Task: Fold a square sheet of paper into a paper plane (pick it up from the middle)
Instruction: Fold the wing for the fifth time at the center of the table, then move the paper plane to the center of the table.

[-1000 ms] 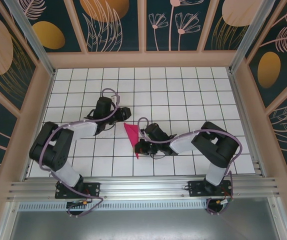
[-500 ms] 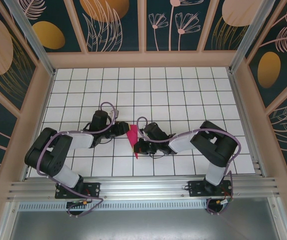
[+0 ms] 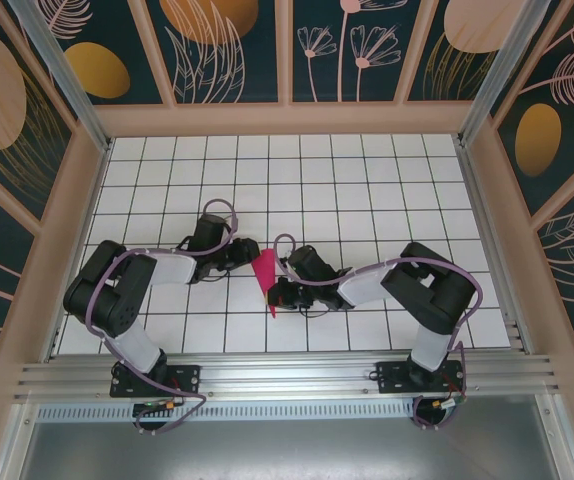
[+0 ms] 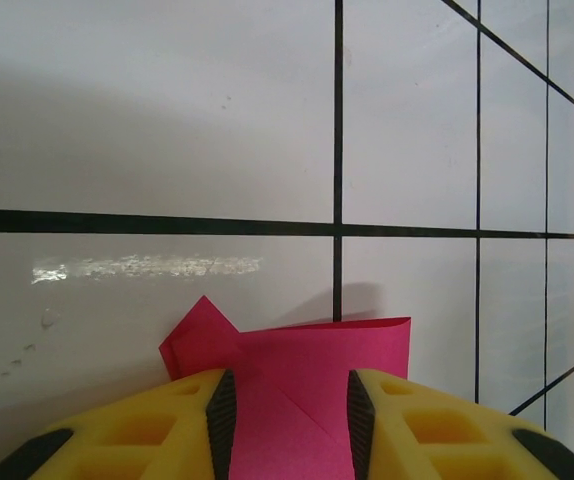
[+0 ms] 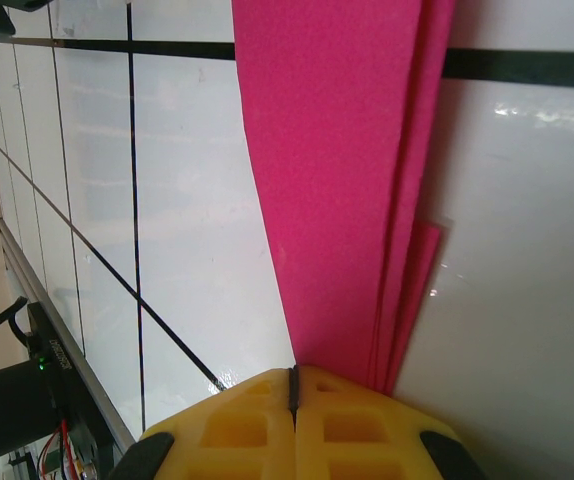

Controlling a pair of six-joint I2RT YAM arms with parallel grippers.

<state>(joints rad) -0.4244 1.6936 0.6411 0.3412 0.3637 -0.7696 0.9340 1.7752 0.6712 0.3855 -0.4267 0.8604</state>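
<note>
My right gripper is pressed tight together, pinching the narrow end of the paper plane – its creased pink layers fan out ahead of my fingertips across the white tiled table. My left gripper stands spread apart; the paper's wide end lies flat in the gap – one corner sticks out past the left finger.
</note>
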